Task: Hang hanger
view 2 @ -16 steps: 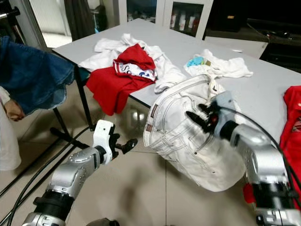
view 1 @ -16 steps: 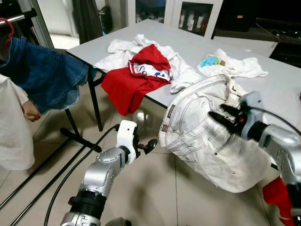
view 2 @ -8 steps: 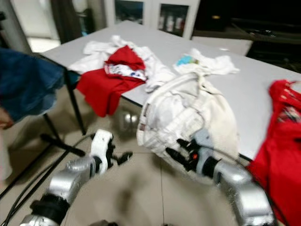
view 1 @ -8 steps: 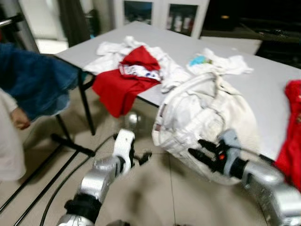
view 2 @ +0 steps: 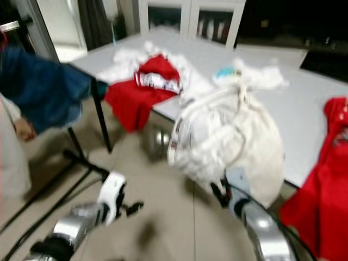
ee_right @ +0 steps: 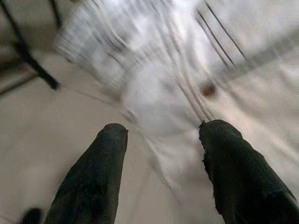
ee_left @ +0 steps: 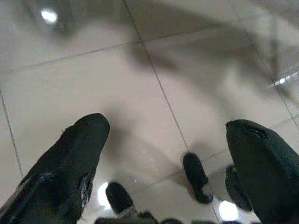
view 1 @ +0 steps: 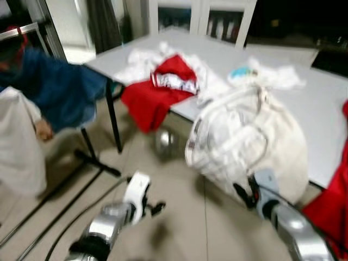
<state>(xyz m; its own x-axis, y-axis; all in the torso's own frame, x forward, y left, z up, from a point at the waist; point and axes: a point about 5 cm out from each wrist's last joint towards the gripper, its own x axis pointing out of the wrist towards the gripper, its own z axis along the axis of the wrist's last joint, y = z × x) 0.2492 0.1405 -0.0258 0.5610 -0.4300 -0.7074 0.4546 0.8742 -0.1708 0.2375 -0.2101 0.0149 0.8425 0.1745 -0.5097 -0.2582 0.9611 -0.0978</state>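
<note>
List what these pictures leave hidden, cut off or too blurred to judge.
- Hanger: none can be made out; motion blur smears both eye views.
- White jeans: the right wrist view blurs the fabric, so seams and buttons are unclear.
- Right gripper: open, empty; whether it touches the jeans is unclear.
- Red garment: cut off by the picture's edge.
- Left gripper: open over bare floor tiles.

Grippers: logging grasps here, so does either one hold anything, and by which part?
Nothing is held. The right gripper is open just short of the white garment; the left gripper is open over the floor.
</note>
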